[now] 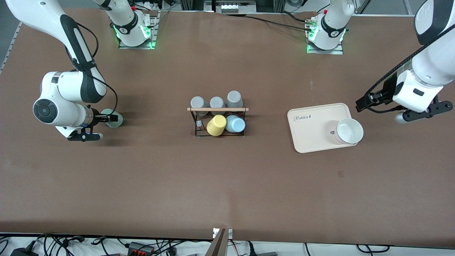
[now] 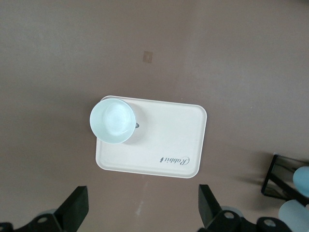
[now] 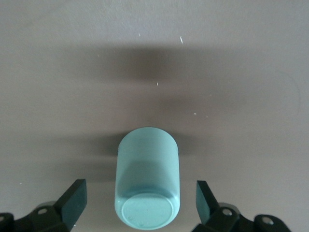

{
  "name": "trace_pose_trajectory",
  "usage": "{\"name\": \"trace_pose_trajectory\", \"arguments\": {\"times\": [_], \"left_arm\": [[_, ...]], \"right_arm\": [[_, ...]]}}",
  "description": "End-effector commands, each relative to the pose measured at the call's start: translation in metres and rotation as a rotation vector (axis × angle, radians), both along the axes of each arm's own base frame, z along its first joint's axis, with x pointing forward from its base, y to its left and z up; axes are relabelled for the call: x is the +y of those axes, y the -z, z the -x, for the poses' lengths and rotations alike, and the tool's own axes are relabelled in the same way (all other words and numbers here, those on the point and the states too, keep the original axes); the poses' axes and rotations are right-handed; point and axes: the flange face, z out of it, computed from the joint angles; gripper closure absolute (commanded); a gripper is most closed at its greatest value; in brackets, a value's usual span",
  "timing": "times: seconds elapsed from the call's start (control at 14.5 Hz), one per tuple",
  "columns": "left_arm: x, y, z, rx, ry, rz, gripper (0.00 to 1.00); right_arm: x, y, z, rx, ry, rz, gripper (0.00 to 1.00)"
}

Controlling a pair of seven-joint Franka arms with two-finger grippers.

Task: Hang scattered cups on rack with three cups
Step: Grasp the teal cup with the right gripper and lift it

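Note:
The sage-green cup stands on the table toward the right arm's end. My right gripper is low beside it and open. In the right wrist view the cup shows its flat base between the two fingers, with a gap on each side. The black wire rack with its wooden rod is mid-table. It holds three grey cups, a yellow cup and the light blue cup. My left gripper is open and empty over the table beside the tray.
A cream rounded tray lies toward the left arm's end, with a pale cup standing upright on its corner; both show in the left wrist view. The rack's corner shows at that view's edge.

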Motion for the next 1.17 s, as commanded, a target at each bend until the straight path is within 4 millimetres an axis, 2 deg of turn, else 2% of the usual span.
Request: {"name": "trace_pose_trajectory", "arguments": {"times": [0.0,0.34,0.41,0.55,0.69,0.76,0.89,1.1], "left_arm": [[0.004,-0.002,0.013,-0.003,0.105,-0.019,0.00],[0.002,-0.013,0.012,-0.029,0.120,-0.020,0.00],[0.003,-0.017,0.012,-0.032,0.131,-0.019,0.00],[0.005,-0.014,0.013,-0.016,0.132,-0.018,0.00],[0.010,-0.014,0.013,-0.009,0.125,-0.019,0.00],[0.009,-0.015,0.014,-0.007,0.124,-0.019,0.00],[0.009,-0.015,0.014,-0.004,0.127,-0.019,0.00],[0.012,-0.014,0.014,0.004,0.127,-0.017,0.00]], "right_arm": [[-0.002,0.006,0.018,0.001,-0.006,-0.004,0.00],[-0.002,0.016,0.027,0.027,-0.007,-0.005,0.00],[-0.001,0.016,0.027,0.031,-0.008,-0.005,0.08],[0.000,0.016,0.026,0.032,0.005,0.000,0.40],[0.001,0.013,0.024,0.026,0.010,-0.001,0.63],[0.004,0.009,0.022,0.018,0.005,-0.003,0.69],[0.013,-0.008,0.011,0.012,-0.014,-0.006,0.76],[0.072,-0.068,-0.027,0.002,-0.071,-0.045,0.79]]}}
